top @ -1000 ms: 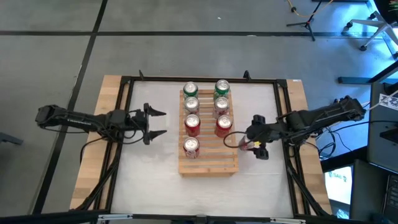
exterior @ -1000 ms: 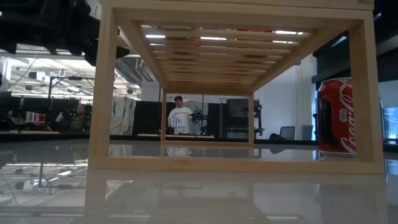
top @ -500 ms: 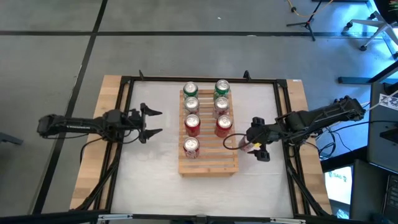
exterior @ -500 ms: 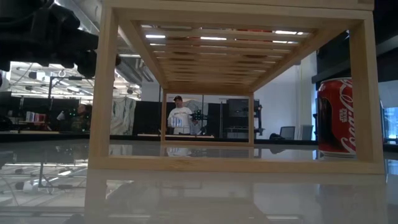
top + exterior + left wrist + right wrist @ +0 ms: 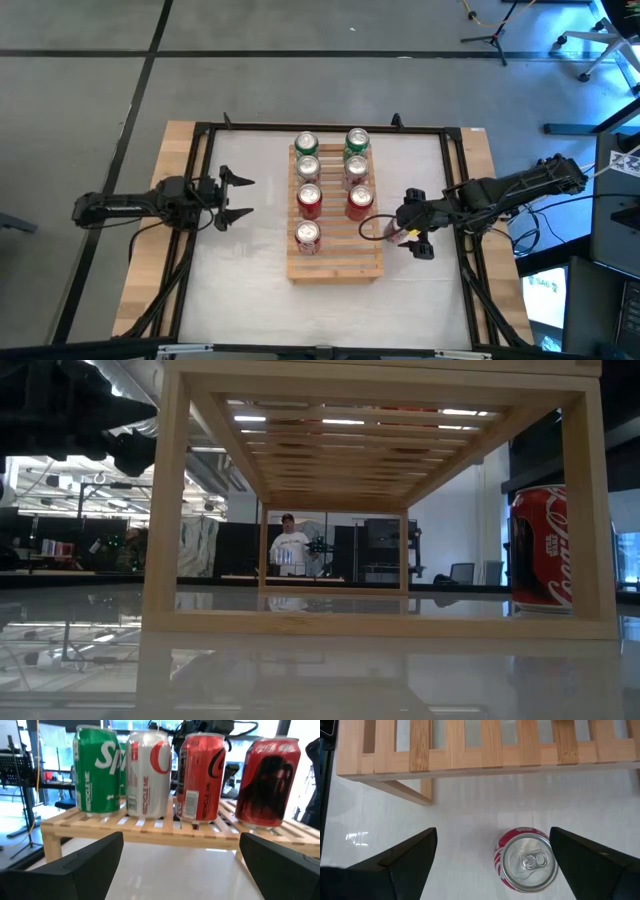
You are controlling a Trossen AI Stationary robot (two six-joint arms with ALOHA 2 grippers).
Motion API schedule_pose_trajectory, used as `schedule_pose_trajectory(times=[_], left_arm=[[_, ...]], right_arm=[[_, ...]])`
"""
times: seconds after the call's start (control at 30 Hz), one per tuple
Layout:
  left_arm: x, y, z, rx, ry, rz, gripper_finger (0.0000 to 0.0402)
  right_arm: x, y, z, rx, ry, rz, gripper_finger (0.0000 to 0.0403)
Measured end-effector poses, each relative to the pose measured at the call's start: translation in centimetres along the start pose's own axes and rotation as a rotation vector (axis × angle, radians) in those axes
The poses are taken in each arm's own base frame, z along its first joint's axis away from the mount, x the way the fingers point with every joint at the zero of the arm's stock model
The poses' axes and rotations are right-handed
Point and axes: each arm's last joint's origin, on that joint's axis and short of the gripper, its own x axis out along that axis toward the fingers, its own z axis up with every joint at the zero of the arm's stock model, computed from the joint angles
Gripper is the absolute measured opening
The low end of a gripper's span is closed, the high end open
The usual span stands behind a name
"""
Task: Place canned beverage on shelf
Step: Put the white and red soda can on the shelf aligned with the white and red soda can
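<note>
The pale slatted shelf point(image 5: 336, 262) stands mid-table with several cans upright on it, green point(image 5: 306, 144), silver point(image 5: 355, 166) and red point(image 5: 309, 201). In the left wrist view they show as a row on its top point(image 5: 150, 826). One red can point(image 5: 527, 865) stands upright on the white table just right of the shelf point(image 5: 470, 767), and shows behind the shelf's post in the low view point(image 5: 540, 550). My right gripper point(image 5: 492, 832) hangs open above this can, pointing steeply down, one finger on either side and apart from it. My left gripper point(image 5: 245, 197) is open, level, left of the shelf.
Black frame rails point(image 5: 200, 160) run along the table's edges, with wooden borders point(image 5: 160, 230) outside them. Bare white tabletop point(image 5: 250, 290) lies near the front and left of the shelf. A person point(image 5: 290, 548) stands far back in the room.
My left gripper has drawn back toward the table's left edge, away from the shelf, and stays open. The cans and the shelf have kept their places.
</note>
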Motion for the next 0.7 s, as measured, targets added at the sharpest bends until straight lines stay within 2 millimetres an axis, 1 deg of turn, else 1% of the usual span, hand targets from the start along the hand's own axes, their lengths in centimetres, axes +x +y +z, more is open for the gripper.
schedule_pose_trajectory(times=[0.13,0.5,0.7], left_arm=[[-0.4,0.0,0.1,0.003,-0.014,-0.011,0.0391],[-0.6,0.1,-0.9,-0.045,0.08,0.015,0.0391],[-0.6,0.1,-0.9,0.027,0.082,0.013,0.0391]], right_arm=[[0.0,0.0,0.0,0.0,0.0,0.0,0.038],[0.0,0.0,0.0,0.0,0.0,0.0,0.038],[0.0,0.0,0.0,0.001,-0.002,0.001,0.038]])
